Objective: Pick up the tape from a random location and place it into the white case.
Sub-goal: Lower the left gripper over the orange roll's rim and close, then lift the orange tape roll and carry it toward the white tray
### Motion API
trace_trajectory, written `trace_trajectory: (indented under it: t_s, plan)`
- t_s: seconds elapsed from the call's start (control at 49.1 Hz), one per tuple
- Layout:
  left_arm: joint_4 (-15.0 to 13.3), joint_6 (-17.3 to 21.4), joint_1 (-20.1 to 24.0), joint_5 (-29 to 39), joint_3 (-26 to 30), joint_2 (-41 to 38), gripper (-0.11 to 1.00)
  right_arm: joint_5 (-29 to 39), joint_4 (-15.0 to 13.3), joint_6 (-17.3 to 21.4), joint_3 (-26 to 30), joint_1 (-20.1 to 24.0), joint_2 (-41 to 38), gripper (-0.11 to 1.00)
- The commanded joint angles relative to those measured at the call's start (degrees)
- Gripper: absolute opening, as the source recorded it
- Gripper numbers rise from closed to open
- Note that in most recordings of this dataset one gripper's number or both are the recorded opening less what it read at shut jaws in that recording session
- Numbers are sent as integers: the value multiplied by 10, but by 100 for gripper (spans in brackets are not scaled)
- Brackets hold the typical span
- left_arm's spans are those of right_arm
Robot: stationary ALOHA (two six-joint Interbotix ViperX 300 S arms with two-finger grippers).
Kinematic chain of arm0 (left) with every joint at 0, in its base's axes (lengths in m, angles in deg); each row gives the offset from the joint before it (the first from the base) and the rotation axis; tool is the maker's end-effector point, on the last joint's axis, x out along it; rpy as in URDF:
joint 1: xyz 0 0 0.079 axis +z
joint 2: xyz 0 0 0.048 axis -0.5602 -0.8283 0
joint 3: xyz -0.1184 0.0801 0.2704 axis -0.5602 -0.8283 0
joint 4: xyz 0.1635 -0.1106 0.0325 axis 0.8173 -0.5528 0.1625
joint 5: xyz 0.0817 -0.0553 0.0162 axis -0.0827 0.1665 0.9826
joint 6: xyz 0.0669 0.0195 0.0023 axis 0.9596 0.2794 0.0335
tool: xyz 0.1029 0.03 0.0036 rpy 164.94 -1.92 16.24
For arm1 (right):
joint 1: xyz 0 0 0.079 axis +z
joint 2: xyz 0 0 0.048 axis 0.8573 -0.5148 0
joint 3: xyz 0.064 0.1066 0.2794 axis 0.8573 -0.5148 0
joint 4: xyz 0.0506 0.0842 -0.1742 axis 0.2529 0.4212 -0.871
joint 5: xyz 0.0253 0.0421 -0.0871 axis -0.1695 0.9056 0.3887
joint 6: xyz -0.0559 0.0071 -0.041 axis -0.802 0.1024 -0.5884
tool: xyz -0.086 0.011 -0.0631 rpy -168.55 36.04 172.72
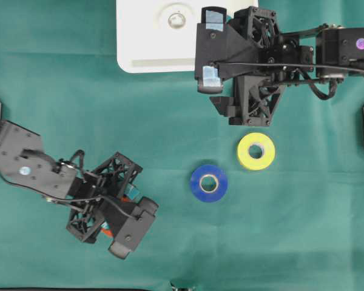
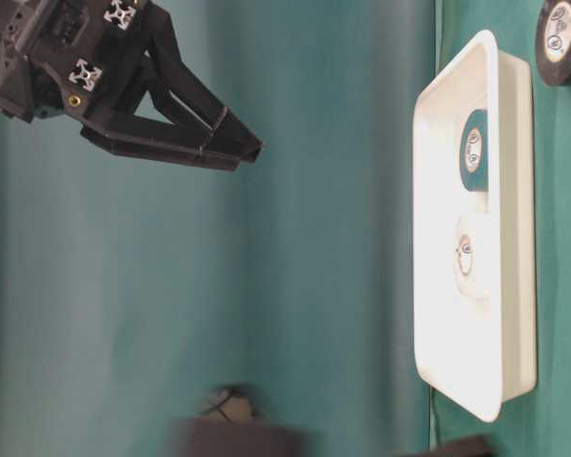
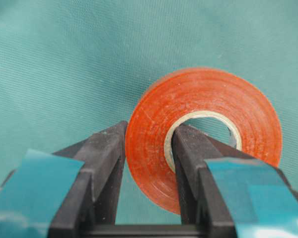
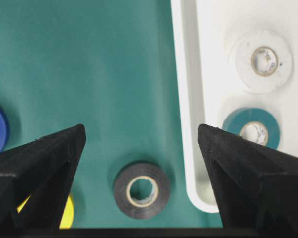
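My left gripper [image 3: 150, 134] is shut on an orange tape roll [image 3: 208, 99], with one finger inside its core and one outside; the roll is held tilted over the green cloth. In the overhead view this gripper [image 1: 103, 227] is at the lower left and only a sliver of orange shows. My right gripper [image 4: 141, 131] is wide open and empty above a black tape roll [image 4: 141, 190], just beside the white case [image 4: 186, 99]. The white case [image 1: 145, 54] is at the top centre and holds a white roll [image 4: 260, 60] and a teal roll [image 4: 252, 130].
A yellow roll [image 1: 256, 151] and a blue roll [image 1: 208, 182] lie on the green cloth between the arms. The right arm's wrist [image 1: 230, 48] covers the case's right part. In the table-level view the right gripper [image 2: 243, 152] hangs well above the cloth.
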State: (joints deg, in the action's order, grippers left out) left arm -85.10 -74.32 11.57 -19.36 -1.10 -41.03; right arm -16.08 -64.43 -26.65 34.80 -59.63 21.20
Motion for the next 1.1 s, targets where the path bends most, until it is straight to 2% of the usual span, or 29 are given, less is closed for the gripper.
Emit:
trace_trajectory:
  t_s: [0.0,0.448,0.652,1.08]
  plan:
    - [-1,-1,-4,26,27,47,24,-2,-2,2,5,0,10,90]
    - [3,3,-18,158,131,131,24,-2,2,4,3,1,10,90]
    - [3,3,-18,180,172,166,24,-2,2,4,0,4,10,90]
    - [3,3,-18,268,253,174,24,-3,3,4,0,5,10,90]
